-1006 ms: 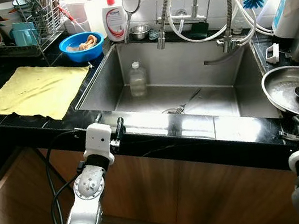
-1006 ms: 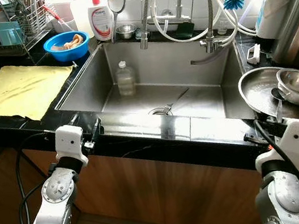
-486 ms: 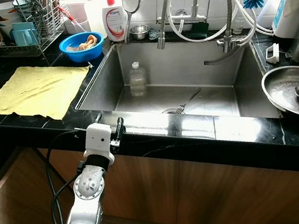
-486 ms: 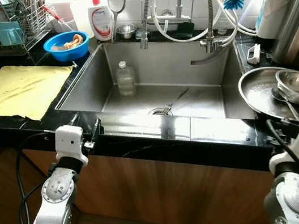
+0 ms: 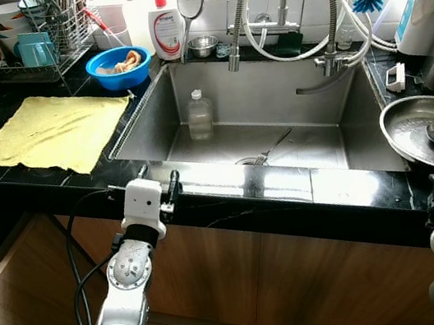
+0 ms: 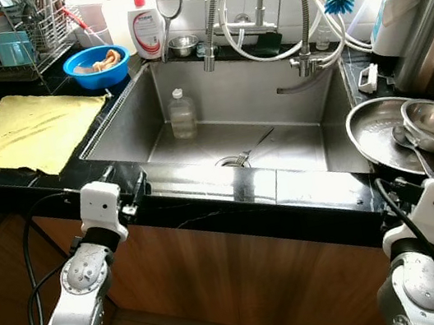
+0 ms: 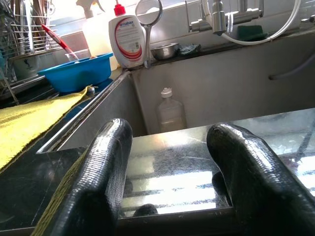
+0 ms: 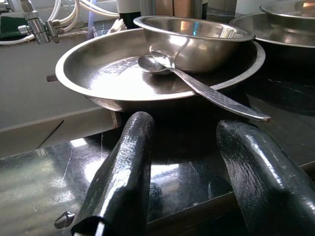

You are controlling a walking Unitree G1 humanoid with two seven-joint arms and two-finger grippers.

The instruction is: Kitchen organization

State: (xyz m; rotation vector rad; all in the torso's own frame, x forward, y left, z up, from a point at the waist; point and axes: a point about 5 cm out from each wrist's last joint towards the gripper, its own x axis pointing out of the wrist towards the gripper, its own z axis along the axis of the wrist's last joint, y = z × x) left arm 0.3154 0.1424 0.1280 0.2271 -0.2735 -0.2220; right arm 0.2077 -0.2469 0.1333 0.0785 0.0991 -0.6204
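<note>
Spoon (image 8: 197, 86): we find it lying in the steel plate (image 8: 98, 81) on the black counter (image 8: 59, 167) to the right of the sink (image 5: 272, 95), its scoop beside the small steel bowl (image 8: 197, 42) that sits in the same plate, its handle passing over the plate's rim. The long axis runs from the plate's middle outward toward the right gripper (image 8: 184, 177), so the handle end lies just ahead of and slightly above the fingertips. We see the two black fingers parted, holding nothing, low at the counter edge. The right arm is clearly the nearer; we judge that the next move is a short rise and advance to straddle the handle.

The left gripper (image 7: 174, 177) rests at the sink's front edge, well apart from the plate, its fingers likewise spread and empty.

Count: one spoon, one small bowl, one plate here; a second steel dish (image 8: 290, 12) behind; one clear bottle (image 5: 200, 115) in the sink; one blue bowl (image 5: 119, 66); one yellow cloth (image 5: 53, 131).
</note>
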